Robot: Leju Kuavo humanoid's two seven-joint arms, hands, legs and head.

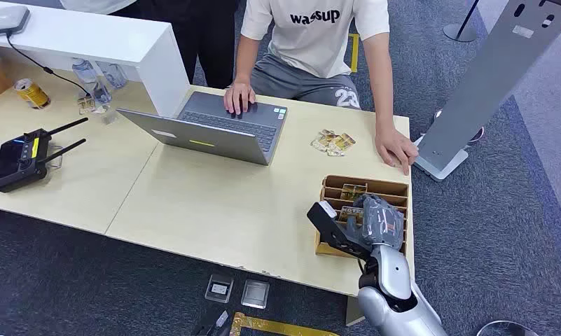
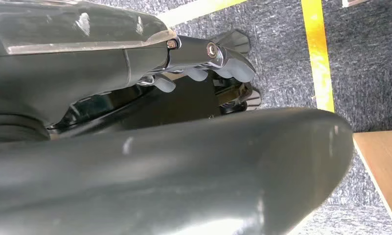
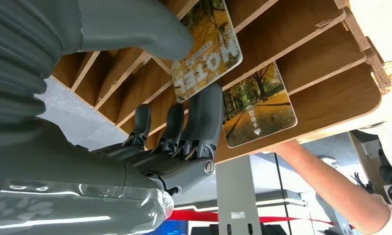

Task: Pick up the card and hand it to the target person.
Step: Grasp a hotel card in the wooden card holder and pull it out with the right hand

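The card (image 3: 207, 51), printed with yellow autumn trees and the word HOTEL, stands in a slot of the wooden card holder (image 3: 301, 54), pinched between the thick grey thumb (image 3: 135, 29) of the right hand (image 3: 174, 122) and its darker fingers (image 3: 206, 117); the thumb lies on the card's printed face and the nearest finger presses against its edge from the other side. Just beyond those fingertips, one slot further out, a second card (image 3: 257, 105) with a tree-lined path leans in the same holder. In the head view the right hand (image 1: 377, 220) sits over the card holder (image 1: 396, 187) at the table's (image 1: 214, 210) corner. Past the holder from the fingers, a few loose cards (image 1: 333, 142) lie on the table, near a person's hand (image 1: 395, 148) resting flat on the edge. Further off, the person's other hand (image 1: 239, 96) rests on an open laptop (image 1: 214, 129). The left hand (image 2: 203, 73) hangs beside the table over grey carpet, its fingers curled in with nothing in them.
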